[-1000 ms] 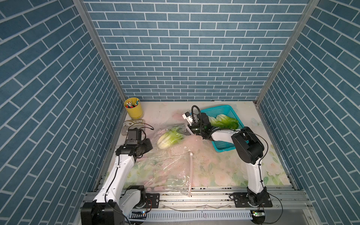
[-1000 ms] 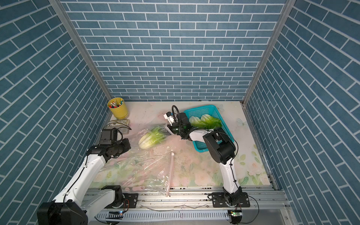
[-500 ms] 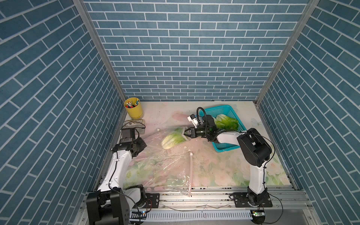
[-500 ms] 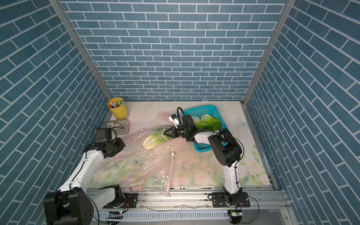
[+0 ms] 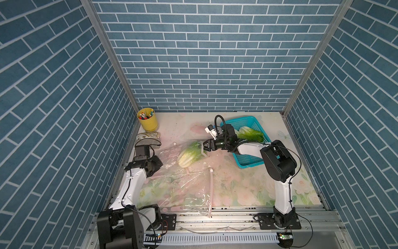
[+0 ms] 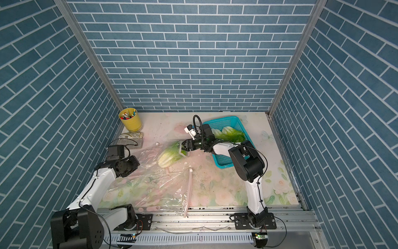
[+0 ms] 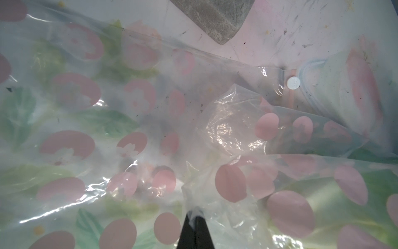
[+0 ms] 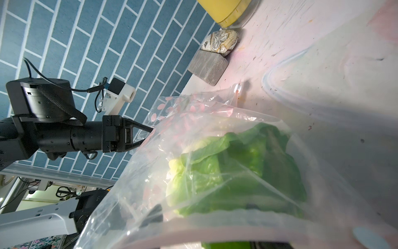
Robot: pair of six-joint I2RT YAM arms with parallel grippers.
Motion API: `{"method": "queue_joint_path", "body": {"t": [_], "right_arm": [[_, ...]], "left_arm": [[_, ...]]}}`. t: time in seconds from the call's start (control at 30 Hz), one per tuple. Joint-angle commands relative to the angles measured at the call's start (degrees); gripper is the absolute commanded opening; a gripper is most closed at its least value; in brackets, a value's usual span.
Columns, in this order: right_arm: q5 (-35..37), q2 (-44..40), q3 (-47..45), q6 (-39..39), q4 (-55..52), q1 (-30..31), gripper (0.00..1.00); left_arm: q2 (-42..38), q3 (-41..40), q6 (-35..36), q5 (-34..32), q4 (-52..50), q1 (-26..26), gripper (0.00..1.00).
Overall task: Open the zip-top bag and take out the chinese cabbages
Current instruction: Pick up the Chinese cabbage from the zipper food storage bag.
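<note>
Since a second ago the right gripper (image 5: 203, 148) has stayed close to where it was and opened at the mouth of the zip-top bag (image 5: 178, 185). The left arm is found close to where it was.

Top views: in both, the bagged cabbage (image 5: 190, 154) is seen lying inside the plastic, with its leaves toward the right gripper and its white base away from it. Two more cabbages (image 5: 249, 134) are seen lying in the basket. The left fingertips are hidden under the arm's own wrist.

Left wrist: the left gripper (image 7: 195, 224) is seen clenched on a fold of bag film. Behind the film, green shapes cannot be told from the table print.

Right wrist: the right jaws are seen parted. One dark finger (image 8: 154, 213) is made out through the plastic; the other is cut off at the frame edge. Contact with the leaves cannot be told.
</note>
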Motion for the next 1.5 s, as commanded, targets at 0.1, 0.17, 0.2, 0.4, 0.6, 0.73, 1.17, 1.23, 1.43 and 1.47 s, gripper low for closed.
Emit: {"method": "queue_joint_path", "body": {"t": [0.1,0.17,0.2,0.4,0.6,0.73,1.17,1.23,1.43,1.47], "right_arm": [[-1.51,4.53,4.81,-7.49,-10.13,2.52,0.64],[-1.26,6.00,6.03,-8.23,-11.43,2.80,0.66],[-0.96,6.38,6.31,-8.93,-12.38,2.84,0.72],[1.61,5.24,6.21,-13.66,-15.99,3.31,0.92],[1.81,6.71,5.78,-12.95,-9.14,3.91,0.98],[-0.26,9.37,5.61,-9.44,-1.12,4.79,0.92],[-3.79,13.73,10.81,-4.82,1.06,7.49,0.01],[-3.08,12.93,9.65,-4.19,1.36,7.37,0.00],[1.08,8.63,7.61,-5.53,-5.02,6.85,0.00],[2.10,7.71,6.68,-5.44,-5.34,6.52,0.00]], "left_arm": [[1.22,-0.25,0.62,1.77,0.26,0.33,0.00],[1.49,-0.34,0.71,1.86,0.27,0.33,0.00],[1.66,-0.34,0.71,2.00,0.27,0.33,0.00],[2.36,-0.39,1.01,2.90,0.45,0.24,0.00],[2.92,-0.72,0.89,3.54,1.02,0.06,0.00],[2.96,-1.02,0.79,3.63,1.13,-0.21,0.00],[3.19,-1.05,1.12,3.61,1.33,-0.82,0.00],[2.61,-0.88,1.45,3.54,1.41,-0.88,0.00],[-2.27,1.51,2.77,0.09,-0.86,-0.89,0.00],[-2.92,1.95,2.73,-0.29,-1.32,-0.86,0.00]]}}
